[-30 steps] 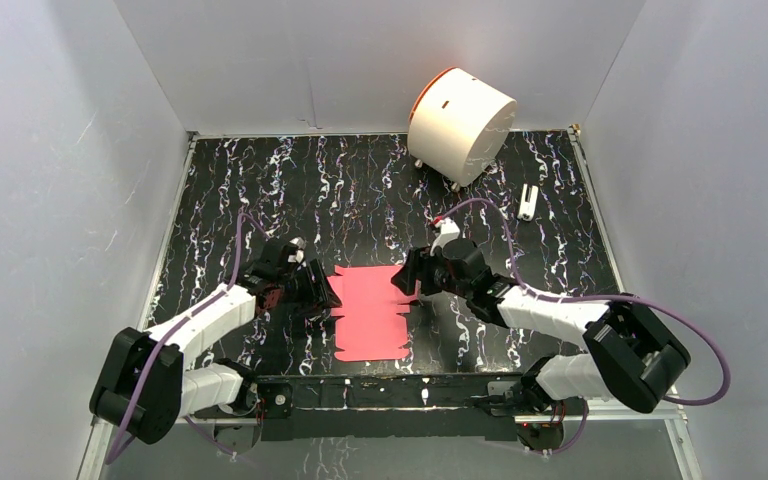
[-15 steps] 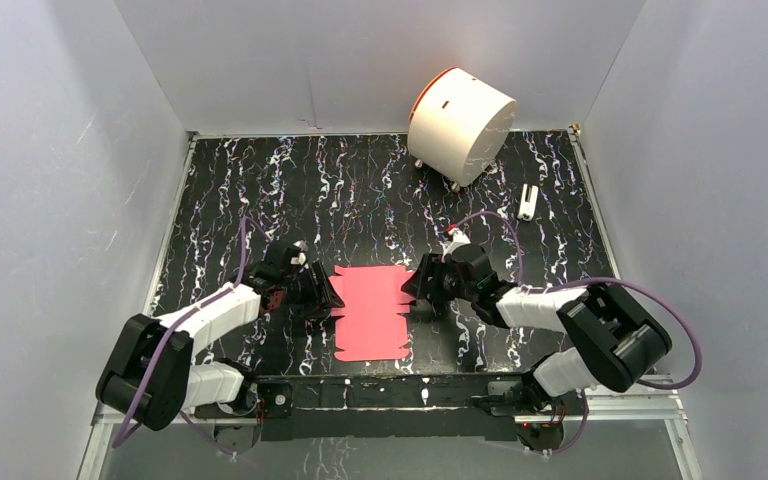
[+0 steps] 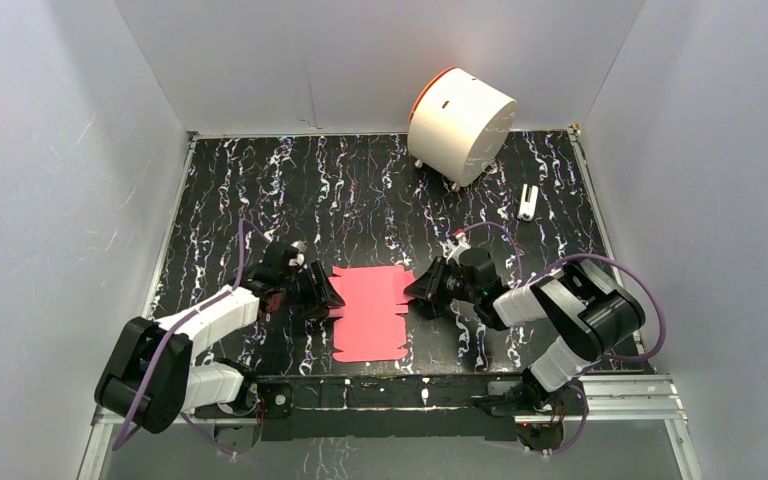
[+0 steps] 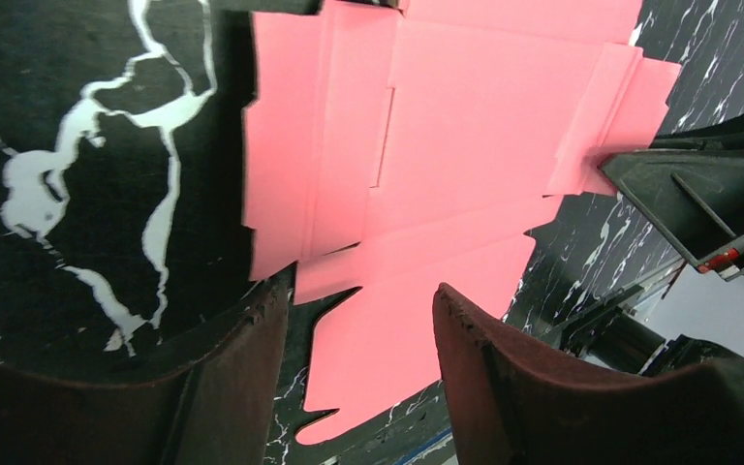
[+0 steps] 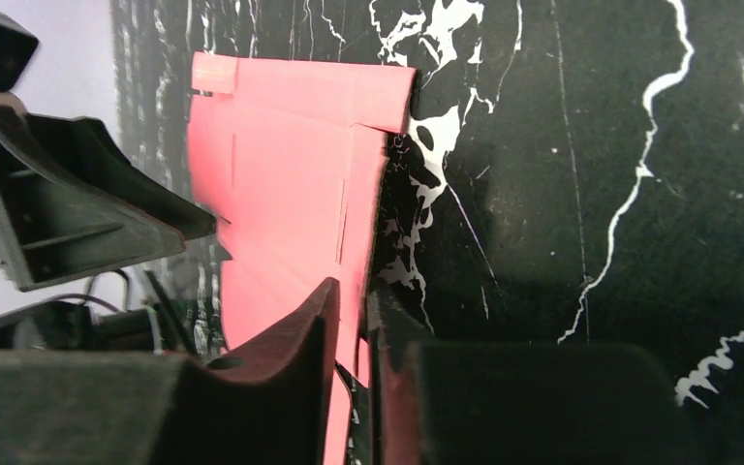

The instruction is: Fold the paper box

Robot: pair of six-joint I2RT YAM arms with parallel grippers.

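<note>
On the black, white-veined table (image 3: 360,180), the pink-red die-cut cardboard sheet (image 3: 370,310) is being left flat at near-centre, between the two arms. The right gripper (image 5: 354,320) — wide a second ago — is being closed onto the sheet's right edge, which is now pinched. The left gripper (image 4: 360,291) is being held well open astride the left edge, with nothing gripped — a first fold is probably being started.

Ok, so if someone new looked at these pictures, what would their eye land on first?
The paper box, a flat pink-red sheet, lies near the front of the black marbled table. The open left gripper sits at its left edge, and the right gripper pinches its right edge. A large white cylinder with an orange rim sits at the back, just right of centre.
</note>
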